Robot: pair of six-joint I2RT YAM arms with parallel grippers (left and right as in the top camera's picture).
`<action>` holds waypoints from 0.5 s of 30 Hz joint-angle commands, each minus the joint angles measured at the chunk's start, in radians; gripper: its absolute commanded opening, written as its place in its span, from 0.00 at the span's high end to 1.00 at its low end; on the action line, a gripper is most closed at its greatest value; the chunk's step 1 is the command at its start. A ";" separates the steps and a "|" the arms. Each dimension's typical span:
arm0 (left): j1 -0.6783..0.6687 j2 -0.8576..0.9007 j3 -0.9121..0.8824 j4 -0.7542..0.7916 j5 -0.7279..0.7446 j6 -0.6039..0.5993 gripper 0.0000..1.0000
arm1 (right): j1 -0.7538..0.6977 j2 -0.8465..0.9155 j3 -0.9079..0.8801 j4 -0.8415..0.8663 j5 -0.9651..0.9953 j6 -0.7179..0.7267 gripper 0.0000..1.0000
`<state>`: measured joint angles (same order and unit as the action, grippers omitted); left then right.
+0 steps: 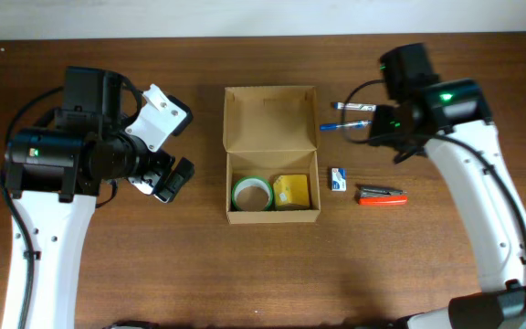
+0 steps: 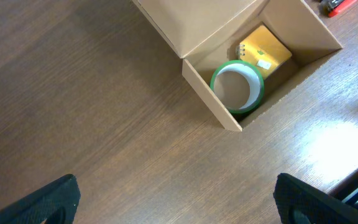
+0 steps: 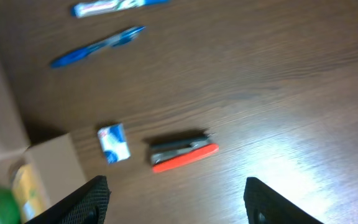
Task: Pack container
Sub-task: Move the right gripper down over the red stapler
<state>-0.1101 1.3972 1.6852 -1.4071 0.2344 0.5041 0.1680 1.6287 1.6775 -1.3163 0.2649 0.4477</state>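
The container (image 1: 228, 183) is a tan cardboard box at the table's middle, its flap lid laid open toward the back. Inside lie a green tape roll (image 1: 252, 194) and a yellow packet (image 1: 291, 190). To its right on the table are two blue pens (image 1: 347, 125), a small white-and-blue eraser (image 1: 338, 179) and a red stapler (image 1: 381, 195). My left gripper (image 2: 176, 199) hovers open over bare wood left of the box and holds nothing. My right gripper (image 3: 176, 199) is open and empty above the table, near the stapler (image 3: 182, 154) and eraser (image 3: 114, 143).
The wooden table's back edge runs along the top of the overhead view. The box's near corner (image 3: 55, 162) shows at the left of the right wrist view. Both white arms reach in from the front corners.
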 commanded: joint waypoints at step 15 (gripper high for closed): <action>0.002 -0.005 0.014 0.000 0.004 0.013 0.00 | -0.142 0.001 -0.126 0.075 -0.247 0.342 0.07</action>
<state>-0.1101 1.3968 1.6852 -1.4071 0.2344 0.5041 0.0273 1.6287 1.6096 -1.2720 0.1078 0.6201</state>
